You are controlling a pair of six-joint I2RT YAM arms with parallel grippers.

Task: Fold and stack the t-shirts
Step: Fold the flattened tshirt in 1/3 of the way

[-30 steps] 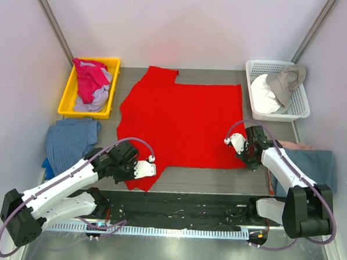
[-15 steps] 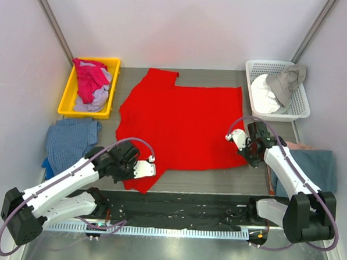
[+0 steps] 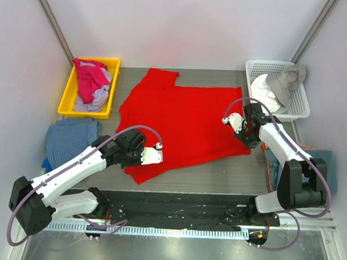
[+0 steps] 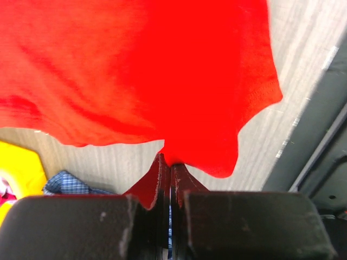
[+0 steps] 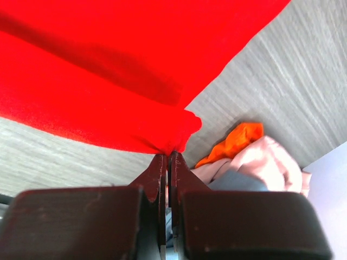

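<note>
The left pincer (image 4: 167,161) pinches the red t-shirt's (image 3: 182,122) near-left shoulder. The right pincer (image 5: 167,156) pinches its near-right corner. Both spots are raised off the desk (image 3: 218,173).

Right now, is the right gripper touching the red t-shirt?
Touching. In the right wrist view, the right gripper is shut on the edge of the red t-shirt, with the cloth pinched between its tips.
</note>
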